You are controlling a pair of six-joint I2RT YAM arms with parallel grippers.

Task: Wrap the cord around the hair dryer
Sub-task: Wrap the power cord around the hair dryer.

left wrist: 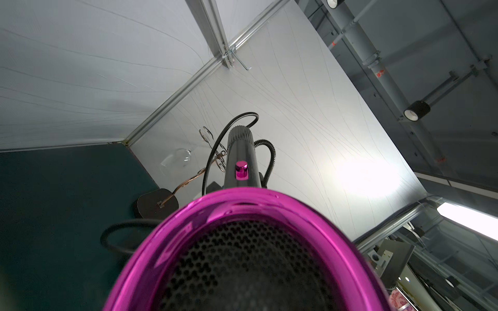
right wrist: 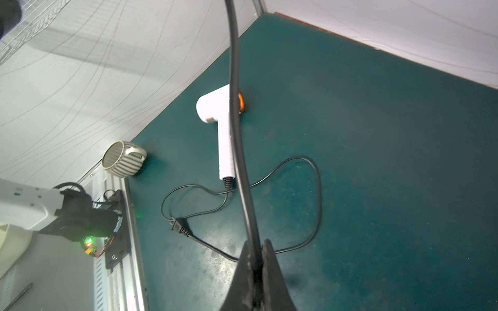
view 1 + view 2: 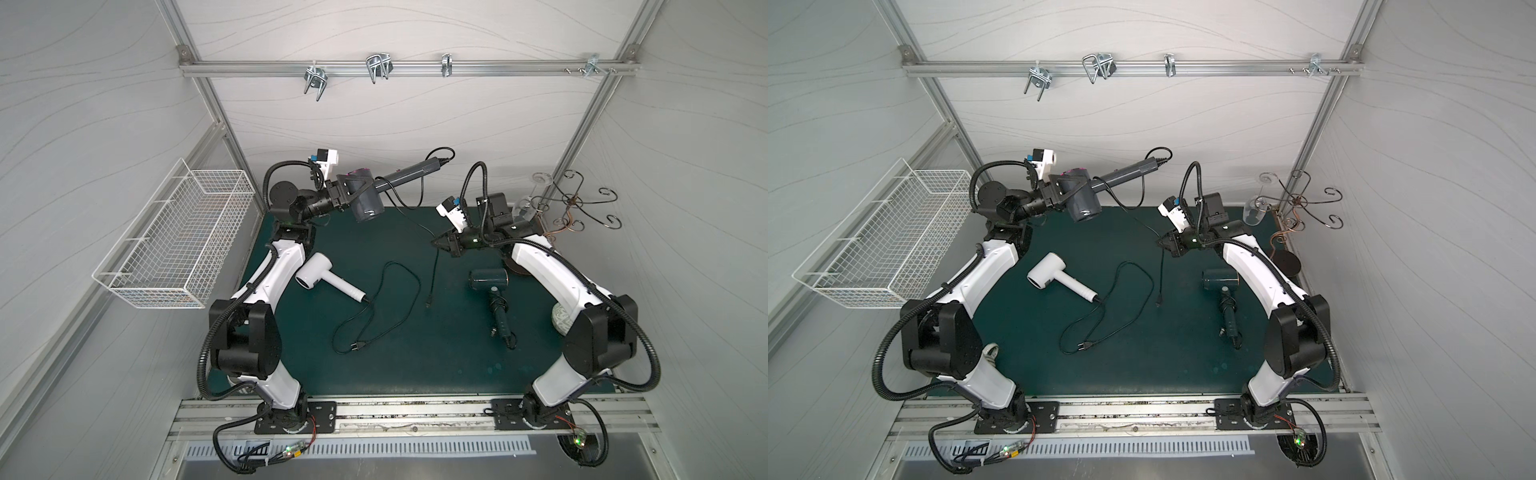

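Left tool point(image 3: 345, 194): clamped on the barrel of the grey hair dryer point(image 3: 368, 208).
Grey hair dryer: held up over the far left of the table point(image 3: 457, 353) — handle slanting toward the back wall point(image 3: 415, 116).
Right tool point(image 3: 439, 242): pinched together on the cord point(image 2: 234, 67).
Cord: loops from the handle's end to that tool — plug point(image 3: 427, 302) hangs below.

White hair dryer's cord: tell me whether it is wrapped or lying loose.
Loose. The cord sprawls in open loops on the green mat beside the white hair dryer, none of it around the handle.
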